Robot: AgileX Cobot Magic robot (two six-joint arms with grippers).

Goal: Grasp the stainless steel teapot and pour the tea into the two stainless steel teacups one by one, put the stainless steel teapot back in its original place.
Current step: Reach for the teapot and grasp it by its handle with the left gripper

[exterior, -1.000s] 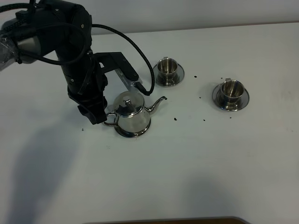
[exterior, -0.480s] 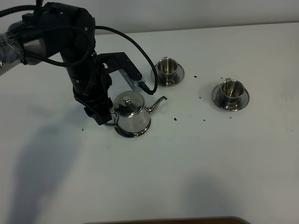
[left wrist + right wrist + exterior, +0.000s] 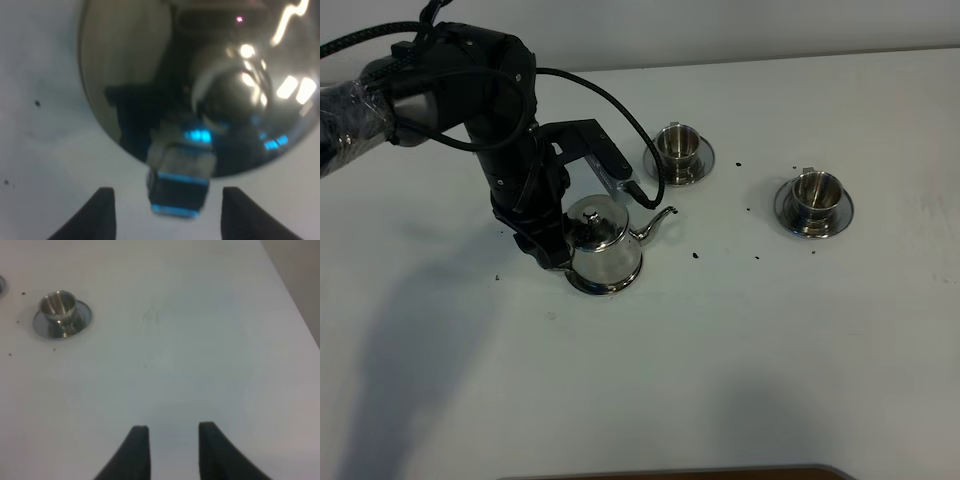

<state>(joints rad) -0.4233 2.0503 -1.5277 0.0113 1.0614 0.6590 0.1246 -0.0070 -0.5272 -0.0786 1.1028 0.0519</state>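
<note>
Teapot [image 3: 605,240] stands upright on the white table [image 3: 770,360]. Its lid is on, its spout points to the right of the high view, and its loop handle faces the left arm. Left gripper [image 3: 170,216] is at that handle [image 3: 180,187]. The wrist view shows its two dark fingertips [image 3: 102,212] set wide apart with the handle between them. There is a clear gap on each side, so the gripper has hold of nothing. From above, the arm hides the gripper and most of the handle.

Left cup [image 3: 678,143] sits just beyond the spout tip without touching it, and right cup [image 3: 815,192] sits well off to the right. Each rests on one of the cup saucers [image 3: 705,160]. Dark specks [image 3: 694,255] lie scattered on the table between teapot and cups.

Right gripper [image 3: 172,452] hangs over bare table with its fingers a little apart and nothing between them. The right cup [image 3: 59,305] shows far ahead of it in its wrist view.
</note>
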